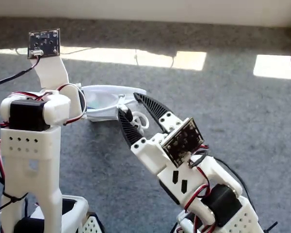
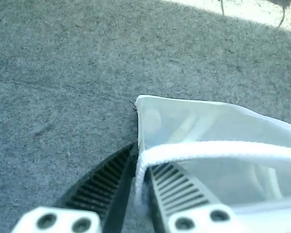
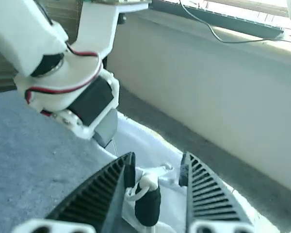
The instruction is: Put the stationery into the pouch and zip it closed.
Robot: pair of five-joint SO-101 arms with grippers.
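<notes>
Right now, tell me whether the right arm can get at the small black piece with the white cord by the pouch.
Probably yes. The right gripper is open, a finger either side of the black piece, nothing between. The left gripper pinches the pouch by its edge, off to one side.

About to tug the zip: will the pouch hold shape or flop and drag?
Probably floppy: the pouch looks thin and translucent, creasing where the left jaws pinch its end. Likely light, so without that pinch it may drag across the grey carpet.
</notes>
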